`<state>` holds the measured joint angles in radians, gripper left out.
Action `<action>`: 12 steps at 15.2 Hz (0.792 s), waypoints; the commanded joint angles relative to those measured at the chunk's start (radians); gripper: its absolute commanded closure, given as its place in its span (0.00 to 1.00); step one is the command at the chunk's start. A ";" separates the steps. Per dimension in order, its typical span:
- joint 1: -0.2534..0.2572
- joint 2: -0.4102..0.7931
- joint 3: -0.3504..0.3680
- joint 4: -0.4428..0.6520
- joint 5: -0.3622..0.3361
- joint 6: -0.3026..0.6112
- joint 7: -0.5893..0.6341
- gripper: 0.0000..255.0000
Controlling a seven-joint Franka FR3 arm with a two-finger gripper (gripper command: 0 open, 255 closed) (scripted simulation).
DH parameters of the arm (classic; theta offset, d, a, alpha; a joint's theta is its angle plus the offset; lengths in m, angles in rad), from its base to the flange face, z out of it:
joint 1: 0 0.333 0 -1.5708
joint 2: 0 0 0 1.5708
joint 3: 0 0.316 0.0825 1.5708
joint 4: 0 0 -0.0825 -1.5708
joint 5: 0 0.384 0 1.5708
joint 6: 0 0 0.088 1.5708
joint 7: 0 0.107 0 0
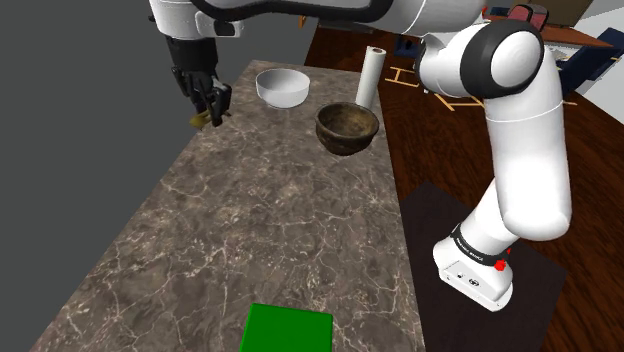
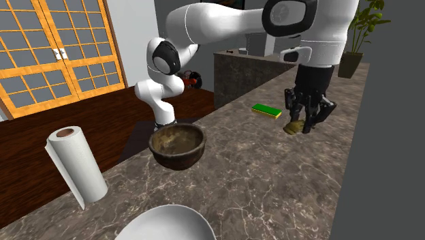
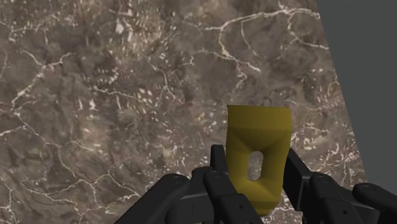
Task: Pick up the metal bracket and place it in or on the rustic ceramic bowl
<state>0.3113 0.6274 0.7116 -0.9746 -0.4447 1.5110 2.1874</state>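
Observation:
A yellow-brass bracket [image 3: 257, 153] with a slot in it sits clasped between my black fingers, lifted above the marble counter. In the shoulder view my gripper [image 1: 207, 108] hangs near the counter's far left edge, the bracket [image 1: 199, 120] peeking out below it. The second exterior view has the gripper [image 2: 305, 121] holding the bracket [image 2: 294, 127] clear of the counter top. The dark brown rustic bowl [image 1: 348, 128] stands upright and apart from the gripper, toward the shoulder view's right; the same bowl [image 2: 178, 145] appears in the second exterior view.
A white bowl [image 1: 282, 86] stands behind the brown one, and a paper towel roll [image 1: 371, 75] stands at the counter's far right edge. A green block [image 1: 288, 330] lies at the near end. A grey wall [image 1: 70, 120] borders the counter [image 1: 250, 220] close to the gripper.

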 commanded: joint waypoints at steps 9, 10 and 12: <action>-0.404 -0.440 0.072 -0.585 0.267 0.216 -0.176 1.00; -0.435 -0.486 0.069 -0.630 0.301 0.231 -0.209 1.00; -0.487 -0.575 0.052 -0.713 0.368 0.253 -0.281 1.00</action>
<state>-0.1492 0.0918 0.7716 -1.6482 -0.1080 1.7519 1.9431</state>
